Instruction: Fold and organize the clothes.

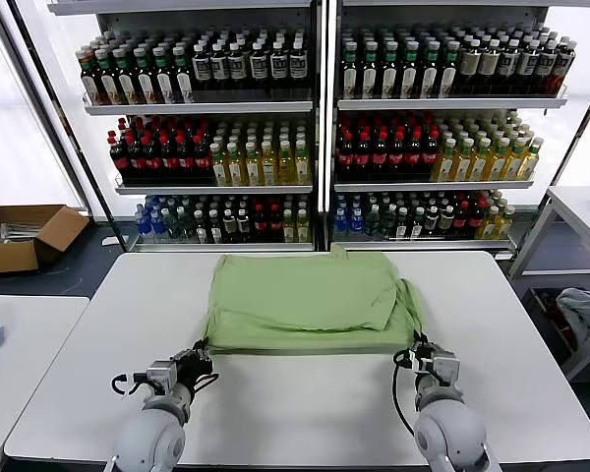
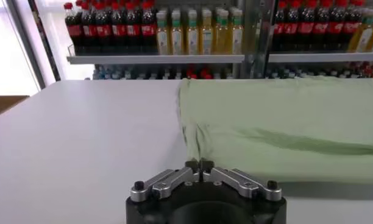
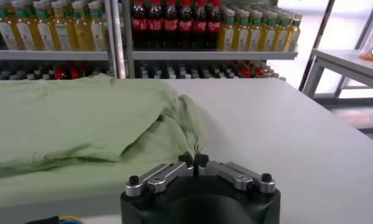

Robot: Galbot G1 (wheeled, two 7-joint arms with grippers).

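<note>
Behind the white table (image 1: 305, 403), shelves (image 1: 320, 103) hold rows of bottles. A folded green polo shirt (image 1: 305, 300) lies on the table, long axis running left to right. The left gripper (image 1: 199, 356) and right gripper (image 1: 420, 354) sit low at its two near corners, fingertips pressed together, apparently pinching the shirt's edge.

Bright, even daylight is filling the scene.
Windows at ten and two o'clock are blowing out to white; the table (image 1: 305, 393) is glaring softly, and the shirt (image 1: 305, 300) is casting a thin shadow toward six o'clock.
</note>
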